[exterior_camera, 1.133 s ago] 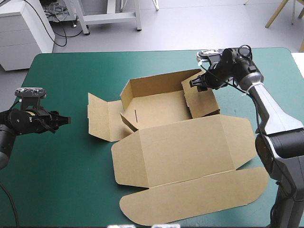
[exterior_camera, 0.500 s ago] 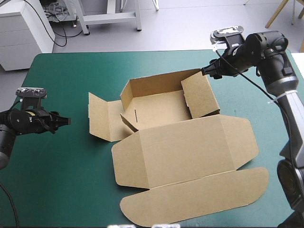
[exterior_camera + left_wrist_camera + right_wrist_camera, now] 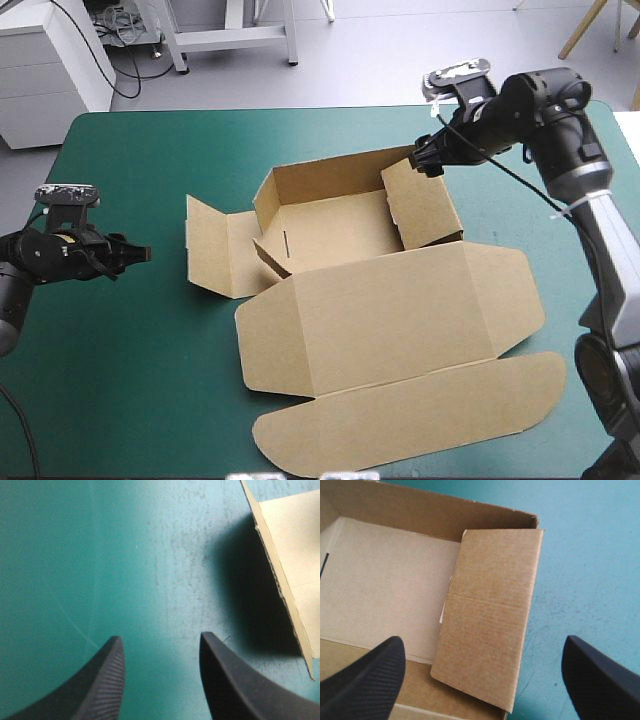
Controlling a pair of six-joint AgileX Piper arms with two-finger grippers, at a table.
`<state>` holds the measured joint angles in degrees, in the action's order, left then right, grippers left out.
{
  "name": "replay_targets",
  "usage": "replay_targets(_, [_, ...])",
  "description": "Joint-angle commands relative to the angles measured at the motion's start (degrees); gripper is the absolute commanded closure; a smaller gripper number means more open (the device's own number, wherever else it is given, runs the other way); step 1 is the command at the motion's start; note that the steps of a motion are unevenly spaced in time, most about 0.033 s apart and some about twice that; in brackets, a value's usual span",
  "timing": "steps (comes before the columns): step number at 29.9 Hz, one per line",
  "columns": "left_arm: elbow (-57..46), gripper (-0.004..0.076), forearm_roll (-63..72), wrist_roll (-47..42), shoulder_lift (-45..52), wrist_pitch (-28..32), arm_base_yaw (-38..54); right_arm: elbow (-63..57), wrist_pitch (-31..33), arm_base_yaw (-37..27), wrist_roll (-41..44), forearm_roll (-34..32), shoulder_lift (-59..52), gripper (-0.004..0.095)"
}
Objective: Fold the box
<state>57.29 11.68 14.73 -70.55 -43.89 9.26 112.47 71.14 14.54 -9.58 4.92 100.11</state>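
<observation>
The brown box [image 3: 330, 225] lies mid-table with its back wall raised, its left flap [image 3: 210, 250] tilted up at its outer end and the wide lid [image 3: 400, 330] flat toward the front. Its right wall panel [image 3: 425, 200] [image 3: 490, 620] stands leaning over the floor [image 3: 385, 580]. My right gripper [image 3: 422, 160] [image 3: 482, 641] hovers open above the box's far right corner, with the panel below and between its fingers and nothing held. My left gripper [image 3: 135, 254] [image 3: 160, 637] is open low over the teal-green cover, left of the box. The left flap's edge [image 3: 290, 580] shows ahead of it and to one side.
A strip of teal-green cover [image 3: 160, 300] separates the left gripper from the box's left flap. The lid's front flap [image 3: 420, 415] reaches close to the table's near edge. The table's far edge [image 3: 300, 108] runs just behind the box.
The right gripper rose from the right wall panel toward the far right, then came back a little to the box's far right corner. The left arm and box stayed put.
</observation>
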Motion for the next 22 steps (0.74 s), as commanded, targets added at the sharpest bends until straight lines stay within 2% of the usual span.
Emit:
replay_targets(1, [1.44,0.0390,1.72,0.49,1.76,2.70,0.01,1.26,-2.17,1.15,-0.87,-2.15,2.06,0.0085])
replay_targets(5, [1.44,0.0390,1.77,0.49,1.76,2.38,0.01,1.26,-2.17,0.63,-0.43,-7.25,5.51,0.0084])
replay_targets(9, [1.44,0.0393,1.85,0.49,1.76,2.38,0.01,1.26,-3.21,-0.35,0.06,-7.09,8.42,0.0084])
replay_targets(15, [1.44,0.0396,1.85,0.49,1.76,2.38,0.01,1.26,-4.07,-0.60,0.65,-2.76,14.06,0.0116])
replay_targets(20, [1.44,0.0396,1.85,0.49,1.76,2.13,0.01,1.26,-2.81,-0.60,2.39,-3.99,17.42,0.0248])
replay_targets(21, [1.44,0.0396,1.85,0.49,1.76,2.13,0.01,1.26,-3.09,-0.60,2.42,-4.13,17.55,0.0291])
replay_targets(22, [1.44,0.0396,1.85,0.49,1.76,2.01,0.01,1.26,-3.62,-0.60,2.42,-4.13,17.80,0.0374])
